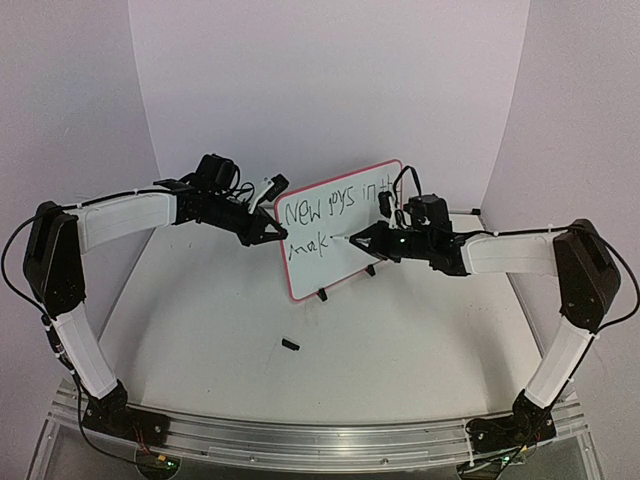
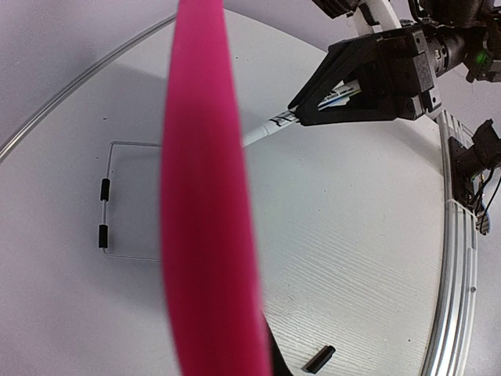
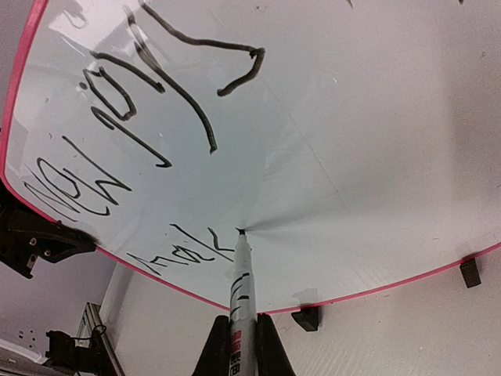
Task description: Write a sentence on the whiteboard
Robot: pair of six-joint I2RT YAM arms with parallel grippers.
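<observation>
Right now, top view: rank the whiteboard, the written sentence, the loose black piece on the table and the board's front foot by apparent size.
1. the whiteboard: largest by far.
2. the sentence: covers only part of the board's face.
3. loose black piece and front foot: both tiny and look alike, so I won't rank them.

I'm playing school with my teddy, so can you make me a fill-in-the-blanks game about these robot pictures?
1. The left gripper clamps the edge of the ___.
2. The right gripper is shut on a black-and-white ___, with its tip on the board.
3. A small black cap lies on the ___ in front of the board.

Missing words: whiteboard; marker; table.
</observation>
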